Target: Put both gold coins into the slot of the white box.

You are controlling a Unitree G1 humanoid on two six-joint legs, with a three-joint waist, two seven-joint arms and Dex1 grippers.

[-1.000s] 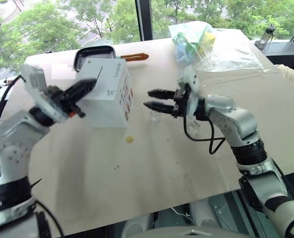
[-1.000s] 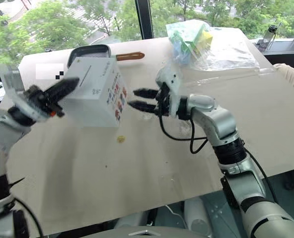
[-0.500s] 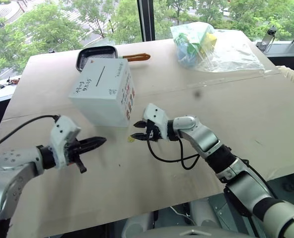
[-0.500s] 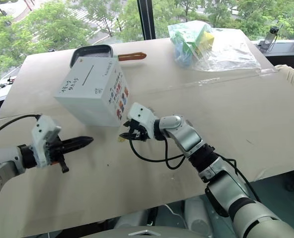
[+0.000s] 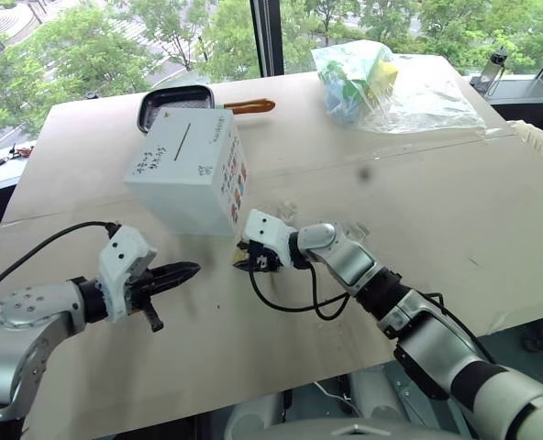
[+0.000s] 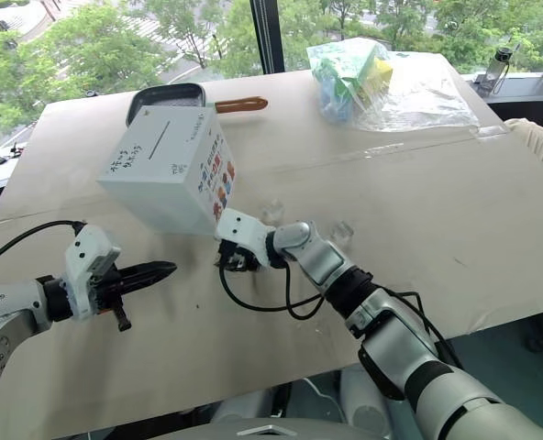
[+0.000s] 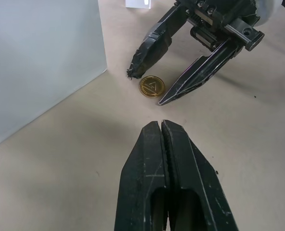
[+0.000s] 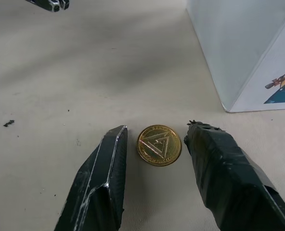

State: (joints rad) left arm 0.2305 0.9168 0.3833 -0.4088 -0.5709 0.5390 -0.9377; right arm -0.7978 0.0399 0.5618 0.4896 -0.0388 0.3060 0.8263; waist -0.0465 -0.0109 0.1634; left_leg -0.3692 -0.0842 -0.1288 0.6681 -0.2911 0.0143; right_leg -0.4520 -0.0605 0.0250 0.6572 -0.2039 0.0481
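Observation:
The white box point(image 5: 189, 174) stands on the table with its dark slot point(image 5: 182, 139) on the top face and small pictures on the side facing my right arm. One gold coin point(image 8: 159, 145) lies flat on the table just off the box's near corner. My right gripper point(image 8: 157, 131) is open and low over the table, one finger on each side of the coin, not closed on it. My left gripper point(image 5: 191, 269) is shut and empty, and points at the coin point(image 7: 151, 86) from a short way off.
A black pan point(image 5: 175, 99) with an orange handle point(image 5: 249, 106) sits behind the box. A clear bag of coloured items point(image 5: 382, 82) lies at the far right. Two small clear glinting bits point(image 5: 288, 211) point(image 5: 357, 231) lie right of the box.
Both arms have come down from above the table. My right gripper moved left and down until it straddles the coin. My left gripper dropped from beside the box to table level.

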